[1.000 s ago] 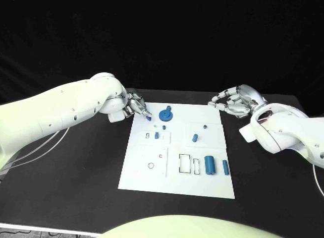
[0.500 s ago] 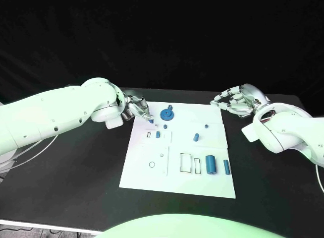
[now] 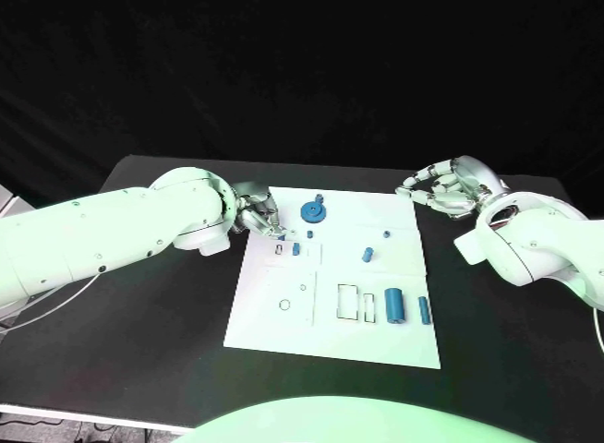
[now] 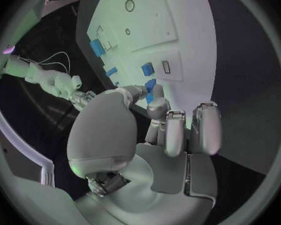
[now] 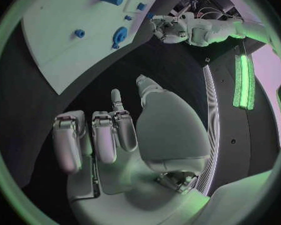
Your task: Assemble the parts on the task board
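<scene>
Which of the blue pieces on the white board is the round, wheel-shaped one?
The blue wheel-shaped part at the task board's far edge; the others are small pegs and cylinders.

No readable text, labels, brand names or numbers appear anywhere. The flat white rectangular task board (image 3: 332, 318) carries thin black outline shapes, rectangles and small circles.
</scene>
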`<state>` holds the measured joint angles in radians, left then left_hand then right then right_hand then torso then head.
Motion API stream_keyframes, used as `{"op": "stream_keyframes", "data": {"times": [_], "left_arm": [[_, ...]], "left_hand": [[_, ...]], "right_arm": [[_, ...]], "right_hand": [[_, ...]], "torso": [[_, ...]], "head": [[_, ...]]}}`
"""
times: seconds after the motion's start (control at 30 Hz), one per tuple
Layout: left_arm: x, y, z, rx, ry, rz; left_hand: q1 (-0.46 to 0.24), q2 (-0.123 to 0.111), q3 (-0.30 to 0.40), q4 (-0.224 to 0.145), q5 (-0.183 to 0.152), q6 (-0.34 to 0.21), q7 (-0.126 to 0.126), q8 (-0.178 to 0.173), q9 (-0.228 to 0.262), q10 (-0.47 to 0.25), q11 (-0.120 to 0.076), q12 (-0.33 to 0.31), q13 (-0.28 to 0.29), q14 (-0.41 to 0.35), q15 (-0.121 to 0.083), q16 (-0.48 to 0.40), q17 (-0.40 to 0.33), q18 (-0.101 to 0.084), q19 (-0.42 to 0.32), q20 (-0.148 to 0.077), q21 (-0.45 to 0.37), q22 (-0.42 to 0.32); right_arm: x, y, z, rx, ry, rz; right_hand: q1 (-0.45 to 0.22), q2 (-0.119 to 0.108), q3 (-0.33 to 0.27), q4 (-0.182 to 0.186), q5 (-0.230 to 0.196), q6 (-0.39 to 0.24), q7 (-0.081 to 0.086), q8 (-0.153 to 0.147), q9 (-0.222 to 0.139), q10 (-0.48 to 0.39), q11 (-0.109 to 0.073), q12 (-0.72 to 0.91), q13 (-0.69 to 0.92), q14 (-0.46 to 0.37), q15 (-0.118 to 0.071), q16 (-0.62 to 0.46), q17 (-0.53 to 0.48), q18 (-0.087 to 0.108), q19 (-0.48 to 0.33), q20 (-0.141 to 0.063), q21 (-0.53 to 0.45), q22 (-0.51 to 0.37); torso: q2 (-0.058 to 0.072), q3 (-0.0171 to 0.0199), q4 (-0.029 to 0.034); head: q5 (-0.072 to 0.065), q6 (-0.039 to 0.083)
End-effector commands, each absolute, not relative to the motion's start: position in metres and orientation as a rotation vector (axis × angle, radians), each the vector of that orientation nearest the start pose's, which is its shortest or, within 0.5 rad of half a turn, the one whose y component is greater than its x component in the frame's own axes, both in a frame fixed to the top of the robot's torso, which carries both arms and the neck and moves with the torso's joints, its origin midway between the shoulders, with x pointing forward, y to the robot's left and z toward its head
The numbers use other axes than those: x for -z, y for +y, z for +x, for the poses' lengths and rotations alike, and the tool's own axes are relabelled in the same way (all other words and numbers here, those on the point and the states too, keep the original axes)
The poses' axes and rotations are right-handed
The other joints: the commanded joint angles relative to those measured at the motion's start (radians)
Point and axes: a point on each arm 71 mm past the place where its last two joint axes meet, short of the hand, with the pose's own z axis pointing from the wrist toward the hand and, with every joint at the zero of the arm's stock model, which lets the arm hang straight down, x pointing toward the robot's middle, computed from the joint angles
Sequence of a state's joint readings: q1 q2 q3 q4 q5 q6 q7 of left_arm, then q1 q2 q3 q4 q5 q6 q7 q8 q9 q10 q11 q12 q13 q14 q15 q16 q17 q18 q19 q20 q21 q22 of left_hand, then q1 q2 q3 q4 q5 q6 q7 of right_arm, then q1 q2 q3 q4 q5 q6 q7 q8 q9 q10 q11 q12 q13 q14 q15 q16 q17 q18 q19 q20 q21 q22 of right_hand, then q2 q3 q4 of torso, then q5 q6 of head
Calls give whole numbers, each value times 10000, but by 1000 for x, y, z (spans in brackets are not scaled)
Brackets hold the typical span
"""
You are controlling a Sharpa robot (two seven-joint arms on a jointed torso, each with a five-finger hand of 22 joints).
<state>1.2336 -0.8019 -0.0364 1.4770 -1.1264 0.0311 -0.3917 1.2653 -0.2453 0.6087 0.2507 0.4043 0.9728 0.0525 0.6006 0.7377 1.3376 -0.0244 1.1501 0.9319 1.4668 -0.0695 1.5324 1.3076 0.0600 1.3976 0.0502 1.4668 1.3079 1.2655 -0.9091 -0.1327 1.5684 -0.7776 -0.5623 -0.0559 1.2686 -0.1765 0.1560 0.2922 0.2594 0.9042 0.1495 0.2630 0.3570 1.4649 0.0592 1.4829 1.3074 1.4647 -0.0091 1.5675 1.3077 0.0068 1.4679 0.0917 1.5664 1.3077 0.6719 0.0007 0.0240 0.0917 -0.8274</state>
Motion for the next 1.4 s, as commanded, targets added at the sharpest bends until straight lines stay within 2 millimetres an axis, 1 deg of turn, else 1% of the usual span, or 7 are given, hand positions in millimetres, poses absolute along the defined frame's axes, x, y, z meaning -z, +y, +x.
{"op": "stream_keyframes", "data": {"times": [0.03,0.27,0.7,1.4], "left_arm": [[202,202,494,5001,21201,-1099],[210,199,490,4711,21720,-714],[219,201,489,4307,22254,-502],[223,202,491,4080,22495,-465]], "left_hand": [[-58,-26,1971,-2018,69,68,10,-34,7,69,15,34,8,854,-42,42,1916,-90,81,-12,58,737],[-64,-35,1978,-2028,77,82,6,-38,7,90,10,54,41,853,-46,40,1912,-89,81,-16,58,736],[-73,-46,1986,-2038,83,95,2,-45,5,97,6,50,38,851,-50,36,1902,-86,71,-19,53,725],[-90,-52,2001,-2048,86,109,-2,-57,2,109,3,52,49,843,-54,22,1874,-76,41,-24,36,691]], "right_arm": [[182,-238,482,-8449,16136,5575],[182,-238,482,-8448,16148,5577],[182,-238,482,-8442,16147,5579],[182,-238,482,-8442,16145,5576]], "right_hand": [[11,49,13,-34,33,-53,-26,16,-16,320,65,-15,1916,1044,28,0,2563,-68,1029,62,44,2631],[11,49,13,-34,33,-53,-26,16,-16,320,65,-15,1916,1044,28,0,2563,-68,1029,62,44,2631],[11,49,13,-34,33,-53,-26,16,-16,320,65,-15,1916,1044,28,0,2563,-68,1029,62,44,2631],[11,49,13,-34,33,-53,-26,16,-16,320,65,-15,1916,1044,28,0,2563,-68,1029,62,44,2631]], "torso": [[6,10,-12],[8,18,-20],[9,14,-18],[9,17,-25]], "head": [[40,-20],[73,-49],[67,-81],[65,-116]]}}
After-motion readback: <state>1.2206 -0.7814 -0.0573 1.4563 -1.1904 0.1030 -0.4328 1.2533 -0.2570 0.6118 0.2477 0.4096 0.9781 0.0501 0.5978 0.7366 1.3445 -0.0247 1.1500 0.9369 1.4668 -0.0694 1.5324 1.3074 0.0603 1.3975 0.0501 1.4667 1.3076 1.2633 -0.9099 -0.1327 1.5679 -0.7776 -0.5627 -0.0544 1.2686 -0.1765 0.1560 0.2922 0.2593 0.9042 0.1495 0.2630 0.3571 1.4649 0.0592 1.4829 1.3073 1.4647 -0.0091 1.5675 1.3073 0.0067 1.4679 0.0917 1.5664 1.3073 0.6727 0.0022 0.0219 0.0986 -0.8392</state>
